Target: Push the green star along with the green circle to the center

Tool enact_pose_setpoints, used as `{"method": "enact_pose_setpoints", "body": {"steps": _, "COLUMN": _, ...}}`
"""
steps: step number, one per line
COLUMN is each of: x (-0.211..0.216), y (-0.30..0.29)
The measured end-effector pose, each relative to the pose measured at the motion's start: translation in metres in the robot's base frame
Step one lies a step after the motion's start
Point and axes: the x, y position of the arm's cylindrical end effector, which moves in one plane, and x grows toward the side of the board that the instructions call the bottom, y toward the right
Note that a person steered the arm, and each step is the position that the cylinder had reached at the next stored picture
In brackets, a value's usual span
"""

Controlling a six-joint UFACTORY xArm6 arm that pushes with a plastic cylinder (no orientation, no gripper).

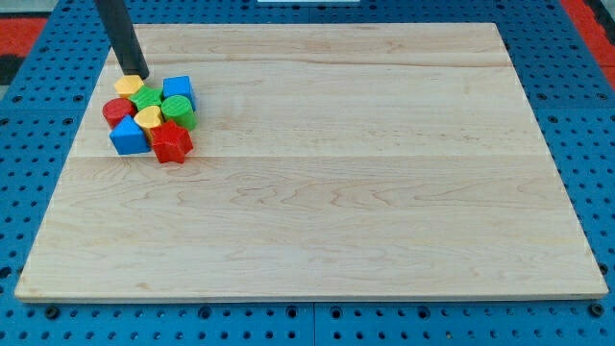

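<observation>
Green star-shaped block (147, 97) and green round block (179, 108), both of smooth, solid-coloured material, sit inside a tight cluster of blocks near the upper left corner of the pale wooden board (336, 192), well apart from its centre. The star lies at the view's left of the circle, the two touching or nearly so. No container is present; the blocks rest straight on the board's bare, lightly grained planks, whose seams run from side to side.

Around the green pair: a yellow block (128, 86), its shape unclear, at the top left of the cluster; a blue cube (179, 89) at the top right; a red round block (117, 111) on the left; a yellow heart-like block (148, 117) in the middle; a blue block (128, 137) at the bottom left; and a red star-like block (172, 142) at the bottom right. All are packed edge to edge.

My tip (135, 75), the lower end of a straight dark matte rod with nothing to open or close, stands just above the yellow block at the cluster's top left, touching it or just beside it; I cannot tell which. A blue perforated surface (29, 192) surrounds the board
</observation>
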Motion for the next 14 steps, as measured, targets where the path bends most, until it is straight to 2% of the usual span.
{"method": "enact_pose_setpoints", "body": {"steps": 3, "x": -0.002, "y": -0.013}}
{"method": "enact_pose_setpoints", "body": {"steps": 4, "x": -0.028, "y": -0.07}}
{"method": "enact_pose_setpoints", "body": {"steps": 5, "x": -0.025, "y": -0.071}}
{"method": "enact_pose_setpoints", "body": {"steps": 6, "x": 0.02, "y": -0.069}}
{"method": "enact_pose_setpoints", "body": {"steps": 7, "x": 0.047, "y": -0.054}}
{"method": "enact_pose_setpoints", "body": {"steps": 8, "x": 0.048, "y": 0.01}}
{"method": "enact_pose_setpoints", "body": {"steps": 9, "x": 0.061, "y": 0.037}}
{"method": "enact_pose_setpoints", "body": {"steps": 12, "x": 0.081, "y": 0.109}}
{"method": "enact_pose_setpoints", "body": {"steps": 14, "x": 0.088, "y": 0.13}}
